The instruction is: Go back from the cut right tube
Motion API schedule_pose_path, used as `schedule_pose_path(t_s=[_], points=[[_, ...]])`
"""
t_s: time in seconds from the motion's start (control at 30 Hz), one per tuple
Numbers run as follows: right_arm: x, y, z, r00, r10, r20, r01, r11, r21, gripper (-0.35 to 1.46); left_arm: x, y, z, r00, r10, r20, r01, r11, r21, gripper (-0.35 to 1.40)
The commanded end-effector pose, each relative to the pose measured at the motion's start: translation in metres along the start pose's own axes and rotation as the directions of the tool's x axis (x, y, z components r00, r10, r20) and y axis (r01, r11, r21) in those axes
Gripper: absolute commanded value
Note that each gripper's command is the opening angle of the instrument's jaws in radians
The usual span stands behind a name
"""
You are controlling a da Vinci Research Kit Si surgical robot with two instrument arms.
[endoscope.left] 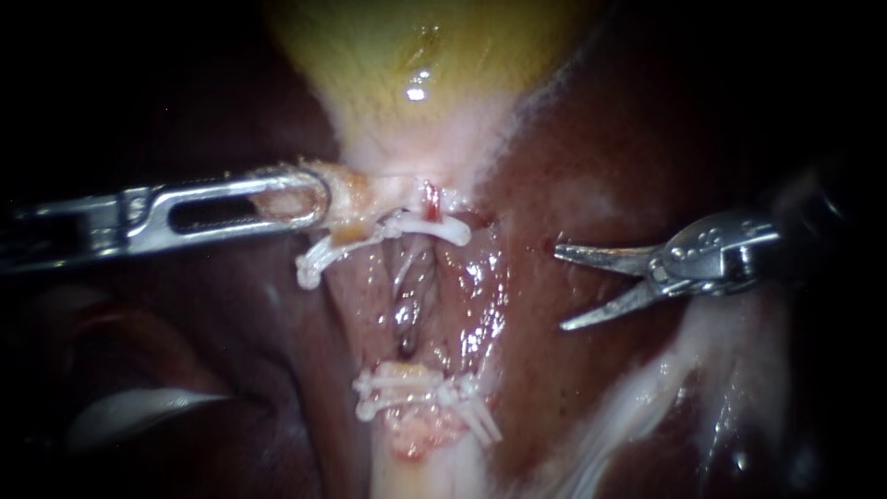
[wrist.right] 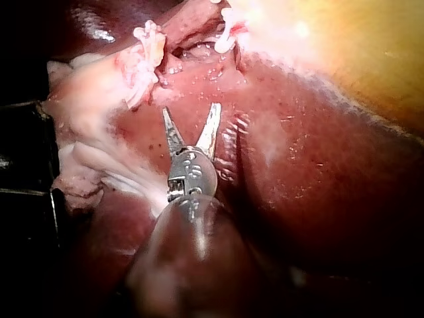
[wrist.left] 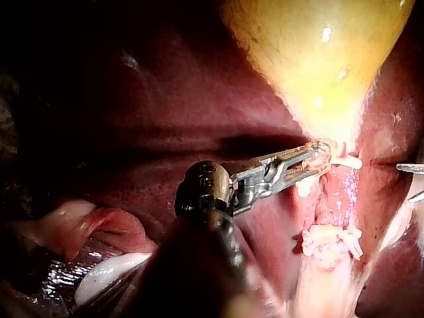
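— Left instrument (endoscope.left: 319, 199) first?
— Reaches the narrow end of the gallbladder (endoscope.left: 416, 55) from the side. Has its pincer clamped on the pale tissue right at that narrow end. Looks the same from the left wrist: gripping the pale end, with the yellow gallbladder bulging just ahead of the tip.

— And the cut tube (endoscope.left: 431, 203)?
— Sits just below the gallbladder's narrow end as a short, red-tipped stump. Carries a white clip (endoscope.left: 434, 229) across it. Has a second white clip (endoscope.left: 319, 259) beside it, slanting away from the gallbladder.

— Any other end?
— Yes, farther from the gallbladder, across a wet, raw gap (endoscope.left: 416, 296). Shows as a pale far stump (endoscope.left: 420, 439), crossed by a bunch of lower clips (endoscope.left: 416, 388). Cannot tell whether left tube or right.

— Right instrument (endoscope.left: 558, 287)?
— Hangs out to the side of the gallbladder's narrow end, over the dark liver (endoscope.left: 573, 388). Stands well apart from the cut tube and from every clip. Keeps no grip: pincer apart, two thin pointed blades spread wide, with bare liver in the gap.

— From the right wrist?
— Same spread. Points toward the gallbladder's narrow end, with the clips well ahead of the tips and clear of them. Cannot tell whether touching the liver or just above it.
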Motion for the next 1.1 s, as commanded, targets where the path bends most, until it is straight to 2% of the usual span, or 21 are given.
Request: schedule_pose_path(t_s=[0.03,0.17,0.27,0.53,0.73,1.1], points=[[0.0000,0.0000,0.0000,1.000,0.001,-0.003,-0.001,1.000,-0.001,1.43,0.0001,0.0000,0.0002,1.0000,0.001,0.000,-0.001,1.000,0.000,-0.35],[0.0000,0.0000,0.0000,1.000,0.001,-0.005,-0.001,1.000,0.002,1.43,0.0006,0.0006,0.0009,1.0000,0.004,0.003,-0.004,1.000,-0.001,-0.35],[0.0000,0.0000,-0.0001,1.000,0.001,-0.005,-0.001,1.000,0.002,1.43,0.0014,0.0017,0.0019,0.9999,0.010,0.009,-0.010,1.000,-0.001,-0.35],[-0.0001,-0.0002,-0.0003,1.000,0.000,-0.005,0.000,1.000,0.003,1.45,0.0035,0.0048,0.0057,0.9999,0.013,-0.006,-0.013,1.000,-0.023,-0.35],[-0.0001,-0.0003,-0.0004,1.000,0.000,-0.005,0.000,1.000,0.003,1.45,0.0045,0.0065,0.0079,0.9998,0.007,-0.019,-0.008,0.999,-0.039,-0.35],[0.0000,-0.0004,-0.0005,1.000,0.000,-0.009,0.000,1.000,0.005,1.45,0.0048,0.0065,0.0087,0.9996,0.008,-0.028,-0.009,0.999,-0.039,-0.35]])
